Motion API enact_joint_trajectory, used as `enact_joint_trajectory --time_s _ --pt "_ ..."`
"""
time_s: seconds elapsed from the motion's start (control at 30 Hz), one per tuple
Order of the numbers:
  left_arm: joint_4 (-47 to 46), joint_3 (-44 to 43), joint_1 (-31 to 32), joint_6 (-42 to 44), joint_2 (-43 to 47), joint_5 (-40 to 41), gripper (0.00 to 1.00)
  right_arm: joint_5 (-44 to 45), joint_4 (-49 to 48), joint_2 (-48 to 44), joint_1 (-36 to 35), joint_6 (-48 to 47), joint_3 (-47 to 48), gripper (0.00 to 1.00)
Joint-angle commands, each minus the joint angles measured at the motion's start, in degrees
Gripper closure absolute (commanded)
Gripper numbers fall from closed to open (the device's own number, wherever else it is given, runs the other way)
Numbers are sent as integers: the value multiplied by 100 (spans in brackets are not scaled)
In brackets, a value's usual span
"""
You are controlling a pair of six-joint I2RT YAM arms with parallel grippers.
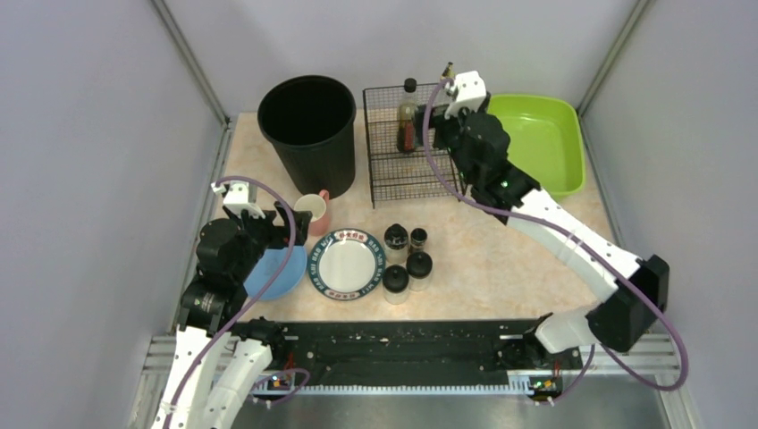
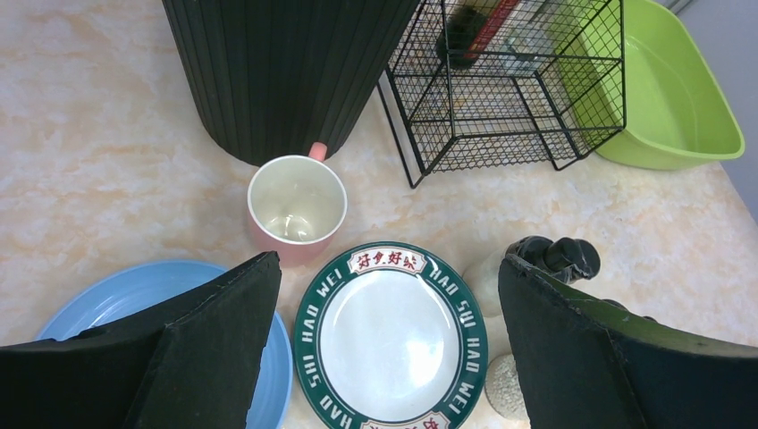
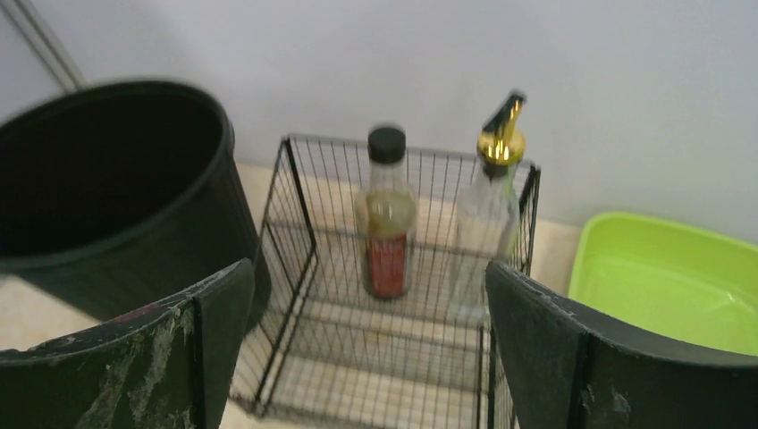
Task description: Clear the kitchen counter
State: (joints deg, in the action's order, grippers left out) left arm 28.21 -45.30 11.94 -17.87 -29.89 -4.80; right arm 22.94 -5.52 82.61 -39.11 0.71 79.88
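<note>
The kitchen counter (image 1: 509,259) looks only partly cleared. Two bottles stand upright inside the black wire rack (image 1: 393,174) at the back: a black-capped sauce bottle (image 3: 386,223) with a red label and, just beside it, a clear oil dispenser (image 3: 490,201) with a gold pourer. Most of the crockery is left on the open surface. At the front left lies a blue plate (image 1: 275,275), partly hidden under the left arm. A green-rimmed plate (image 2: 391,335) with red lettering lies next to it, and its edge seems to overlap the blue one, though the finger in front makes that hard to confirm. A pink mug (image 2: 296,207), with nothing in it, stands just behind them, close against the black bin (image 1: 308,134). Right of the green-rimmed plate, four black-lidded shakers (image 1: 407,259) sit in a tight cluster. The lime-green tray (image 1: 563,165) at the back right shows nothing inside. The left gripper (image 2: 386,268) hovers over the plates and mug with its fingers spread wide and nothing between them. The right gripper (image 3: 365,268) is raised in front of the rack, facing the bottles, its fingers likewise apart and empty. By my judgement the plates, mug and shakers all have yet to be put away, so the larger share of the job is ahead.
</note>
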Motion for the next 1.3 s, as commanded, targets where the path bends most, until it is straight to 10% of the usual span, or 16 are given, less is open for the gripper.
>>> enact_joint_trajectory --time_s 0.0,0.47,1.27 --pt "-157 -4 18 55 33 93 4 -328 506 -793 -49 175 -867 1" --pt "-60 -35 17 -26 47 325 1 -1052 3133 -3141 -53 1140 -2765 4" --pt "117 -105 18 -326 -69 894 3 -1739 4350 -2447 -939 1956 -3145 14"
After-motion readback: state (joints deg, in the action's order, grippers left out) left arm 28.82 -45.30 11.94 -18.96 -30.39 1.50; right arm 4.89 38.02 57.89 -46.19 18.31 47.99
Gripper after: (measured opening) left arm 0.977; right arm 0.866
